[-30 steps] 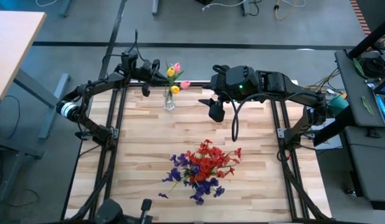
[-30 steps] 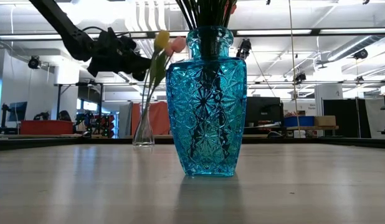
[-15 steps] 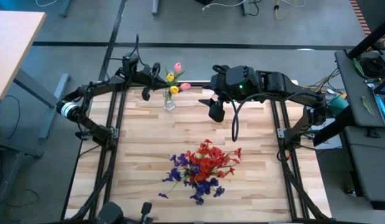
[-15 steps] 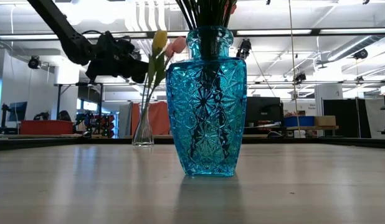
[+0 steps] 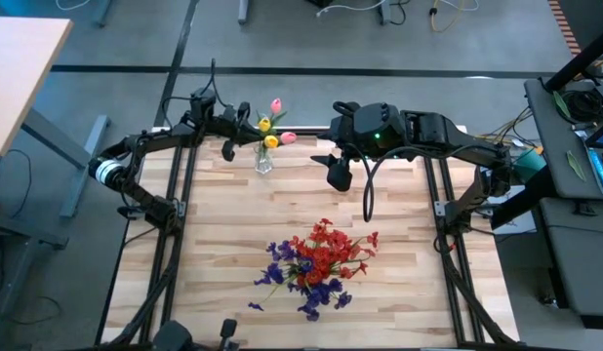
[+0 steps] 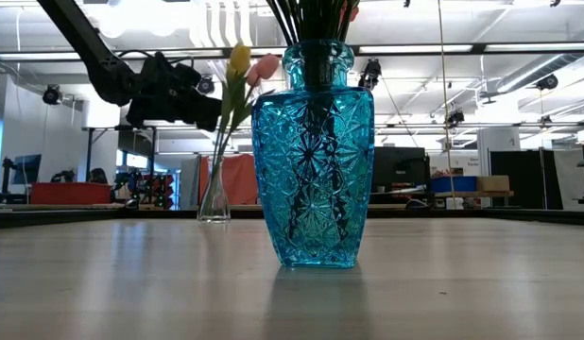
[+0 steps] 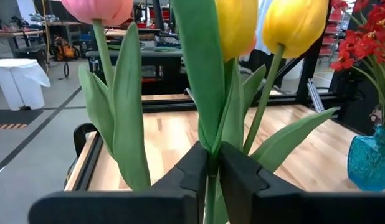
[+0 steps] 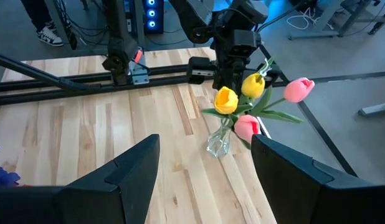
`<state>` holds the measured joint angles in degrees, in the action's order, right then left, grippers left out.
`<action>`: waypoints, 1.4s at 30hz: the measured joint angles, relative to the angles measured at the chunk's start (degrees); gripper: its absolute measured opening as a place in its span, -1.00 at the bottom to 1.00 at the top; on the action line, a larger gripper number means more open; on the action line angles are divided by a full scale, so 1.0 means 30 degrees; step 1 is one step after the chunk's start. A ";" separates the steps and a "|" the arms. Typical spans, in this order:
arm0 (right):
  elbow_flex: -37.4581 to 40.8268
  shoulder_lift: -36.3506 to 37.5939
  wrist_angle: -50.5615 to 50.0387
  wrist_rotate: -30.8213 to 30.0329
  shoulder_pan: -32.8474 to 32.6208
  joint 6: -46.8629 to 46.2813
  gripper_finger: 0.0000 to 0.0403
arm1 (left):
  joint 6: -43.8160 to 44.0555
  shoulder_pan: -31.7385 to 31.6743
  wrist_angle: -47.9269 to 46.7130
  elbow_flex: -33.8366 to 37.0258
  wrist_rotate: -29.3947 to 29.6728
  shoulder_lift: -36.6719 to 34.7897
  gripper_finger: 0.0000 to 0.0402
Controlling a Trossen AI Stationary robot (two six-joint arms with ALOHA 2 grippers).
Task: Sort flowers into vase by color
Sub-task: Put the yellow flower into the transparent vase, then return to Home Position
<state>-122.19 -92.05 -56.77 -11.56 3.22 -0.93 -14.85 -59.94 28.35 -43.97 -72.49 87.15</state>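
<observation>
High view: my left gripper [image 5: 241, 122] sits at the clear vase [image 5: 263, 161], reds/purples [image 5: 316, 261] already bunched well away in the blue vase. Left wrist view: fingers pinched on a yellow tulip [image 7: 237, 25] stem, pink tulip [image 7: 96, 9] beside. Right wrist view: right gripper [image 8: 205, 168] spread wide, idle nearby; sort looks nearly done.

yellow tulips [image 8: 239, 92], pink tulips [image 8: 298, 89], blue patterned vase [image 6: 317, 156]

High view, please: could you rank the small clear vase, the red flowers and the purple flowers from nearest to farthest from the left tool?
From the left tool:
1. small clear vase, beside it at the table's far edge.
2. red flowers, mid-table, toward the near side.
3. purple flowers, lowest in the bunch, nearest the front edge.
</observation>
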 joint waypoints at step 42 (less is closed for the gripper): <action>0.2351 0.3167 -0.0834 0.0871 -0.1293 0.2668 0.21 | 0.8101 0.0606 -0.2945 -0.1304 0.3482 -0.8720 -0.05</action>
<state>-115.14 -82.55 -59.28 -8.95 -0.65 7.07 9.45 -58.13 19.51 -47.88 -62.04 60.99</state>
